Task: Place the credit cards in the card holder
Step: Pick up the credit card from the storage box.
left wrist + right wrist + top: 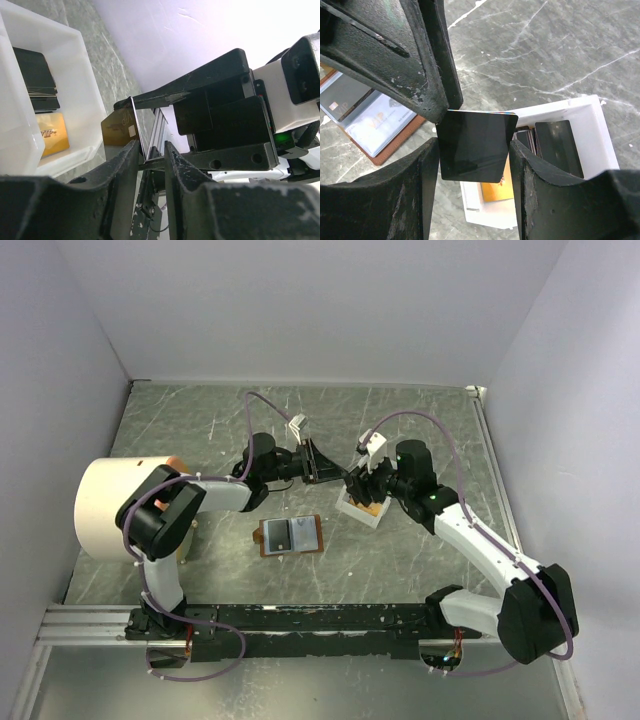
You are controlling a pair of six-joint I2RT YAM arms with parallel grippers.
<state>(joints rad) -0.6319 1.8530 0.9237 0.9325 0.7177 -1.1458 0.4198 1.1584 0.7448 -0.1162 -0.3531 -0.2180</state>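
Note:
My right gripper [356, 486] [474, 150] is shut on a dark credit card [475, 145], held by its two side edges above the white tray [362, 514]. My left gripper [325, 468] [152, 147] straddles the same card [138, 130], seen edge-on, with its jaws apart. The card lies against the left one. In the right wrist view the left fingers [395, 55] overlap the card's upper left corner. The brown card holder [290, 536] [370, 127] lies open on the table with cards in its light-blue pockets.
The tray [75, 60] [600, 130] holds several dark cards [35, 75] [560, 145] and a gold card [52, 135] [497, 187]. A big white roll [110, 505] stands at the left by the left arm. White walls close three sides.

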